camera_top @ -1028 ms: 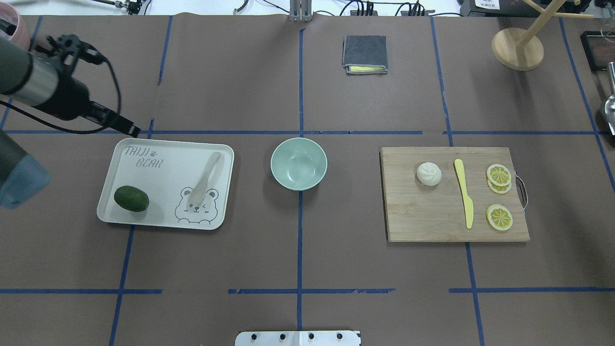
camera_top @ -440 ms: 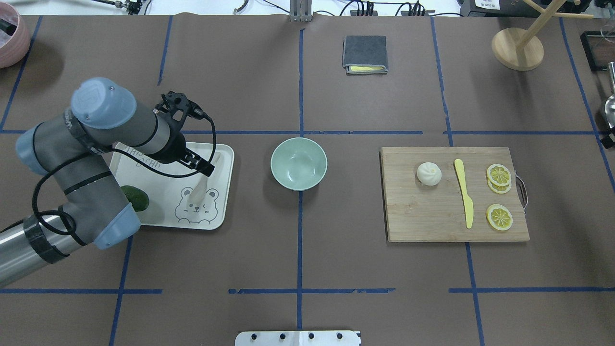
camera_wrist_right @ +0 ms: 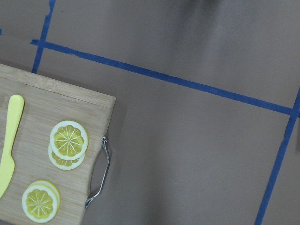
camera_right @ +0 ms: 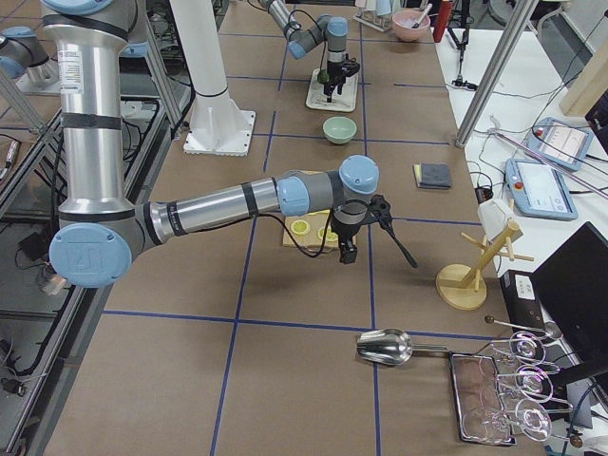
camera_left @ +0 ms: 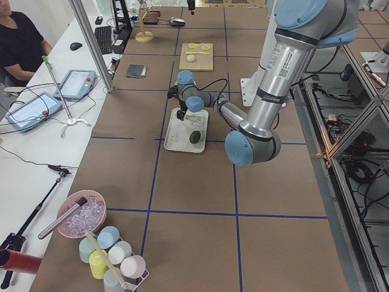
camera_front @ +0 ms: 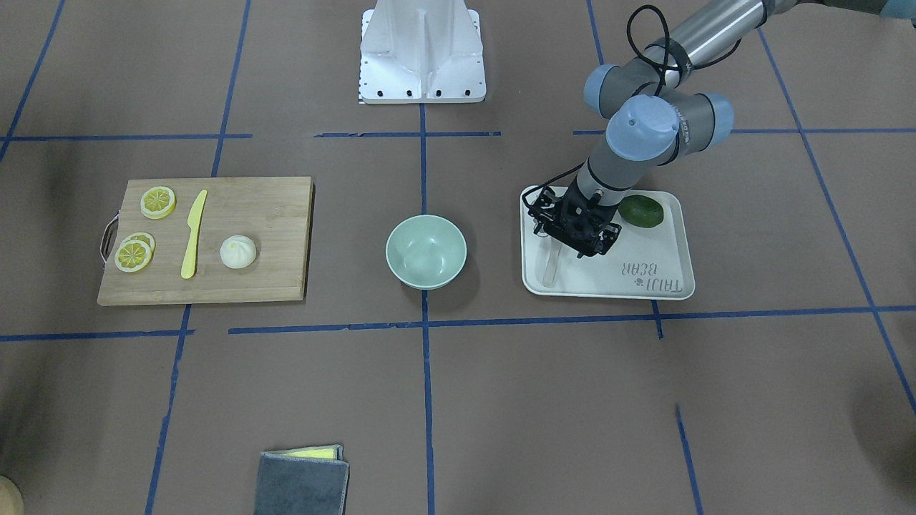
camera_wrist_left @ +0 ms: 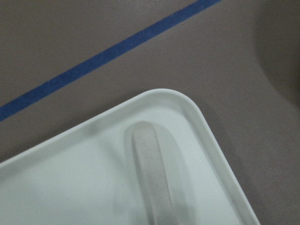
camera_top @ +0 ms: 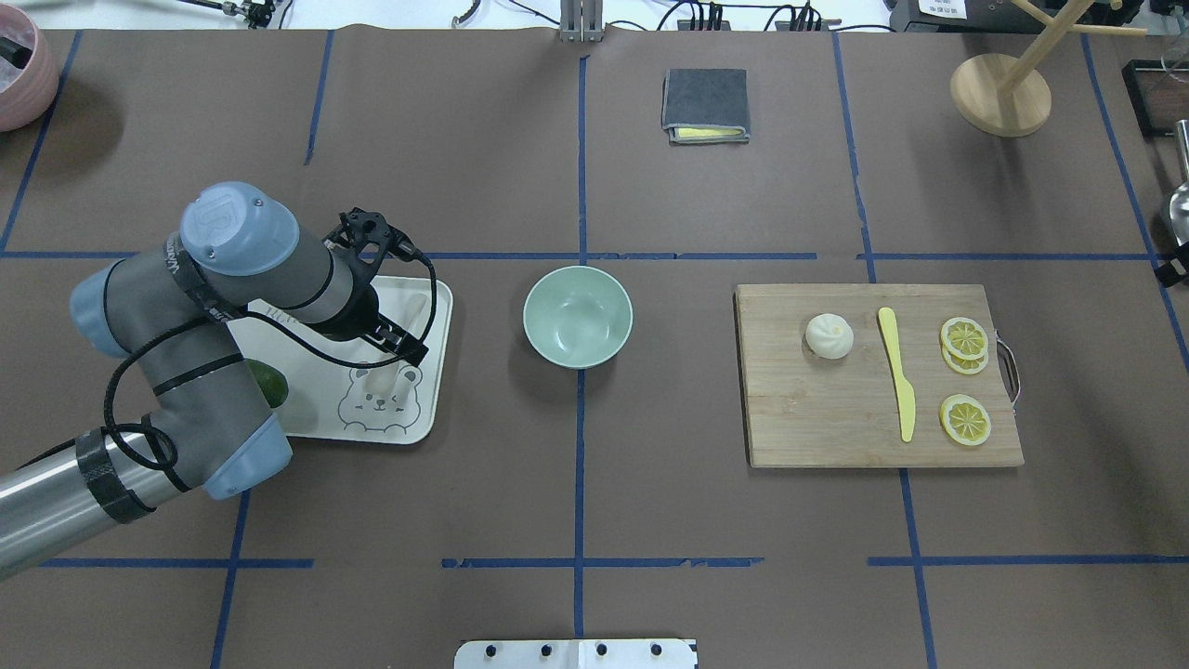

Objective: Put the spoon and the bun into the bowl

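Note:
The pale spoon lies on the bear-print tray, left of the mint-green bowl. My left gripper hangs just over the spoon's middle and looks open and empty; in the front view it hides the scoop, and the handle shows. The left wrist view shows the spoon handle near the tray corner. The bun sits on the cutting board, right of the bowl. My right gripper hovers past the board's right end; it is open.
A dark green fruit lies on the tray beside the arm. A yellow knife and lemon slices share the board. A folded grey cloth, a wooden stand and a pink bowl stand at the far edge.
My left arm has swung in from the far left and come down over the tray, so the gripper now hangs over the spoon. Spoon, bun and bowl have not moved.

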